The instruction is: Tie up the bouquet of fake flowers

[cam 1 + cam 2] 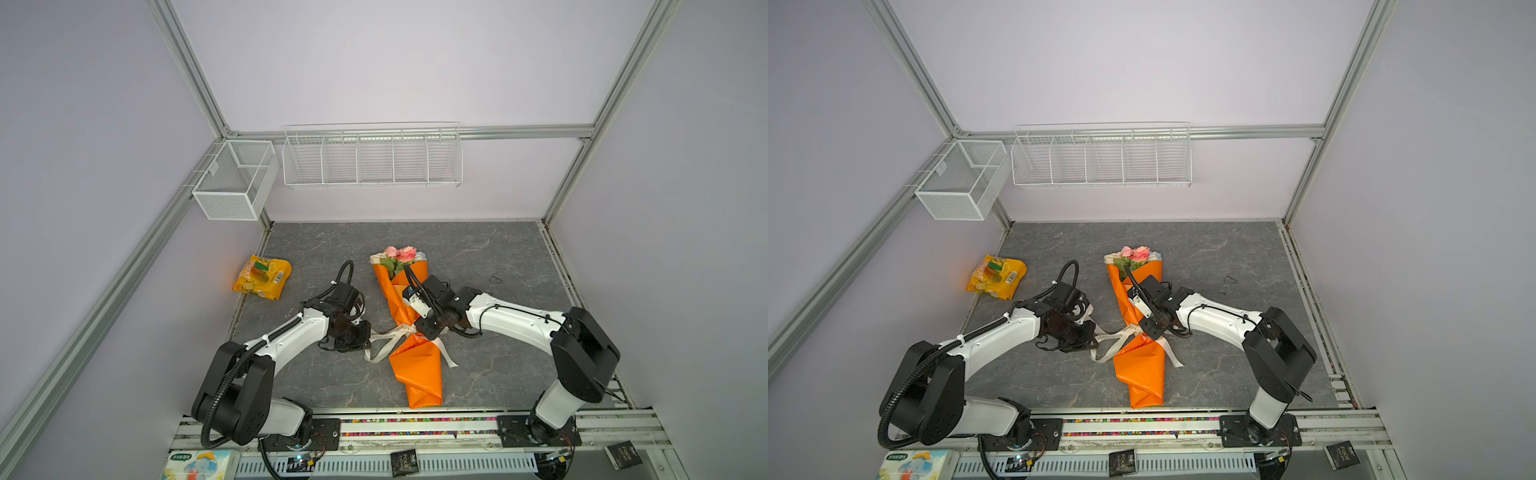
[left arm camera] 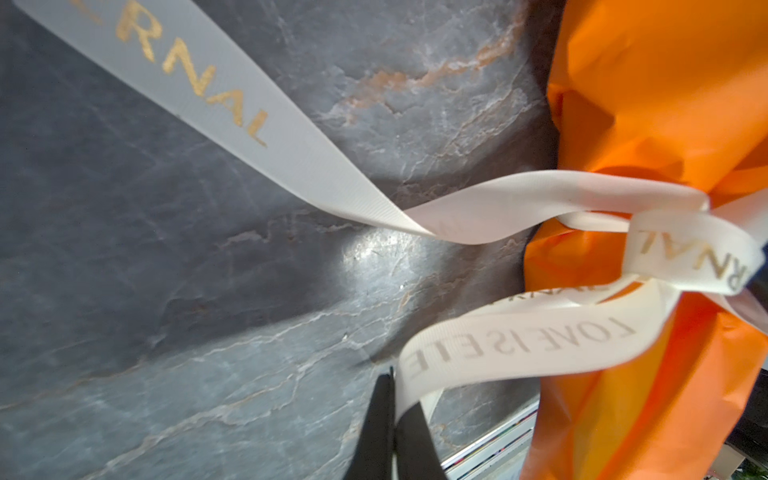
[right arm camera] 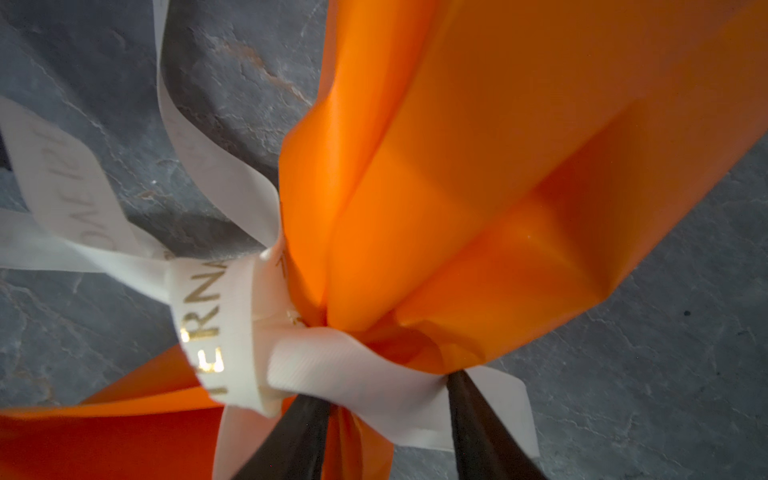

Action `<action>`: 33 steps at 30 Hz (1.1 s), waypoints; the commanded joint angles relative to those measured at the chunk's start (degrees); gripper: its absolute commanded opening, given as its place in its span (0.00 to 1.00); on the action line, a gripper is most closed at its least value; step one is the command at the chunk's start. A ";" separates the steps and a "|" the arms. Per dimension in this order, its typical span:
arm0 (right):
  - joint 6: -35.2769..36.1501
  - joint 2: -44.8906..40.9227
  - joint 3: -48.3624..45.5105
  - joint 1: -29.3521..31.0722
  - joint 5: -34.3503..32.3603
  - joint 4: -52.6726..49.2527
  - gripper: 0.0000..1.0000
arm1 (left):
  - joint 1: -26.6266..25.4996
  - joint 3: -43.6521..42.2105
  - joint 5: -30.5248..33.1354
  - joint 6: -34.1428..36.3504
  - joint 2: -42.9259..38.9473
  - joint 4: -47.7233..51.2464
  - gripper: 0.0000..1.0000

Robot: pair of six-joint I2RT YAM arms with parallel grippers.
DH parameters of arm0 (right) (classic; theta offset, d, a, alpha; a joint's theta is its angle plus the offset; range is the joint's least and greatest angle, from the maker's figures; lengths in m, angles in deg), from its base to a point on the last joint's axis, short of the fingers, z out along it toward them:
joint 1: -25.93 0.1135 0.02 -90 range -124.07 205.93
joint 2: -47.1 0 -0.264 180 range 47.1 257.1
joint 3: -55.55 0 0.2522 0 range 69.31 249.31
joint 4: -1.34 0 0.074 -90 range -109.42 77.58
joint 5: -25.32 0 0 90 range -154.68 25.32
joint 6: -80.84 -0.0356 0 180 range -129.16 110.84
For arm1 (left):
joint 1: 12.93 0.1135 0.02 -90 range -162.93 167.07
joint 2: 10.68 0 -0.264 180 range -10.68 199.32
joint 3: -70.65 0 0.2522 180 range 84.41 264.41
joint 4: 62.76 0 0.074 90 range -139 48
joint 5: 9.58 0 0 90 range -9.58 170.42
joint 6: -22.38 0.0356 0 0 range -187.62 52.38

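Both jaws of our left gripper (image 2: 392, 399) are clenched on one strand of the cream ribbon (image 2: 291, 158), holding it out sideways, we judge, to tighten the knot. Our right gripper (image 3: 390, 399) straddles the cinched waist with jaws apart, likely to steady it; we cannot tell whether they press. Around them the bouquet (image 1: 417, 370), wrapped in orange paper, lies in the middle of the table (image 1: 519, 257), blooms toward the back wall, its knot seemingly unfinished.

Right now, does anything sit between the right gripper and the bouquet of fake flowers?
Nothing loose does. The right gripper straddles the bouquet at its tied waist, jaws apart; only the cream ribbon wrapped there lies between.
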 commanded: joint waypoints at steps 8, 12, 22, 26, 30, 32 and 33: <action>0.24 -2.69 -1.70 0.19 -6.17 1.40 0.07 | 0.31 2.20 1.69 0.64 -0.87 1.59 0.00; -1.68 -5.73 -3.42 -1.74 -1.73 1.06 0.06 | 0.34 0.95 -1.01 -0.28 -0.57 -0.71 0.00; -4.25 -2.11 2.08 -3.06 -6.61 -10.72 0.06 | 0.33 0.81 -1.60 0.32 0.14 -1.20 0.00; -5.96 -0.67 1.65 -4.12 -5.81 -10.85 0.06 | 0.29 0.38 -0.74 0.26 0.58 -0.04 0.00; -7.86 1.26 0.73 -5.43 -7.14 -10.79 0.06 | 0.29 -1.60 0.46 -2.95 0.58 0.53 0.00; -9.14 1.38 0.13 -6.49 -7.13 -9.99 0.06 | 0.27 -3.36 0.55 -4.86 0.76 -1.57 0.00; -9.45 1.54 0.14 -6.88 -7.01 -9.95 0.06 | 0.26 -4.25 -0.07 -5.48 1.02 -3.08 0.00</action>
